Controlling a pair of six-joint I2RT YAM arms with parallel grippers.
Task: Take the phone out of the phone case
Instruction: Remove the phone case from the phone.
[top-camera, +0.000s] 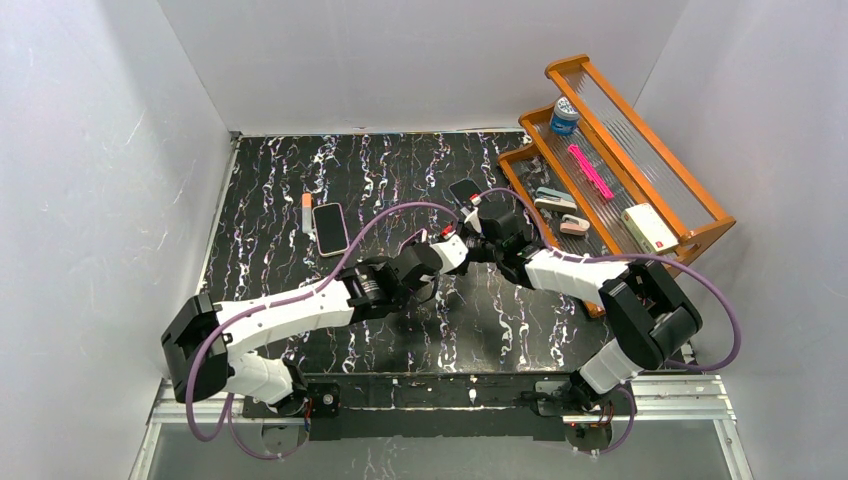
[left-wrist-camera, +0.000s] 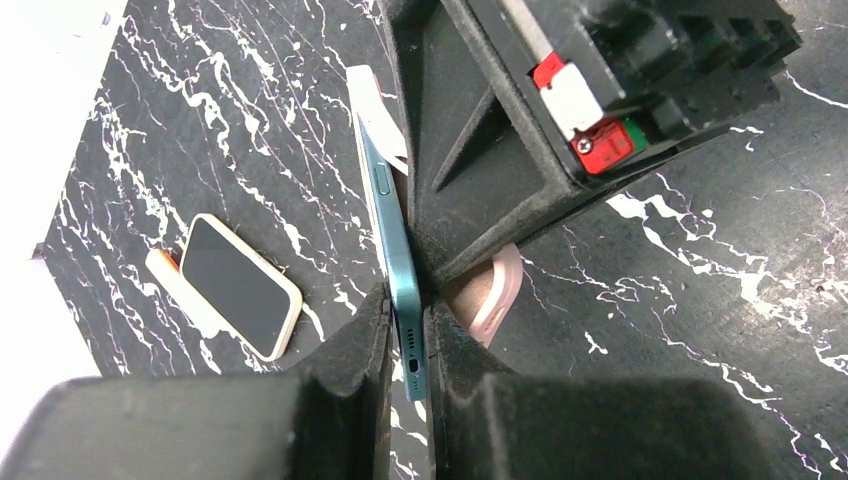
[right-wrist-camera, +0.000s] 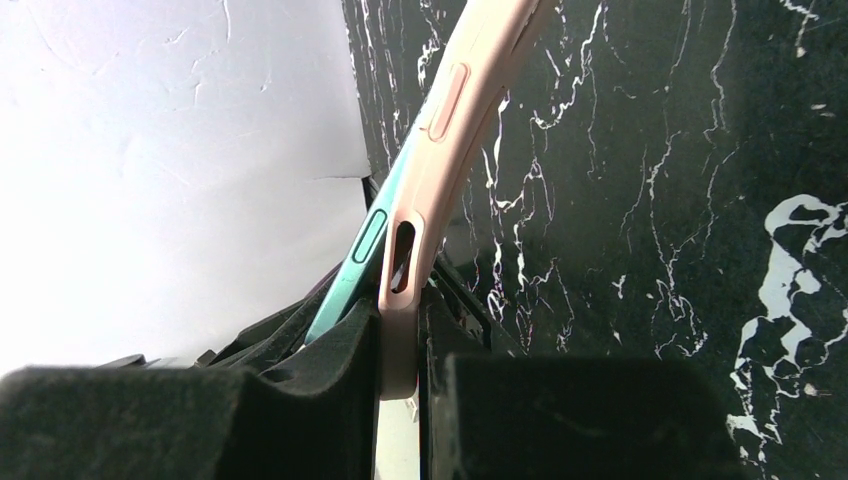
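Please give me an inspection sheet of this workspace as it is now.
Surface: black marbled table.
Job's things: teal phone partly peeled out of pink case.
Clutter: second phone and orange marker lying at left; wooden rack with small items at right.
Pincers: left pincer shut on teal phone; right pincer shut on pink case.
Cables: purple cable loops hang beside both arms.
Surroundings: white walls; another dark phone lies on the table near the rack.
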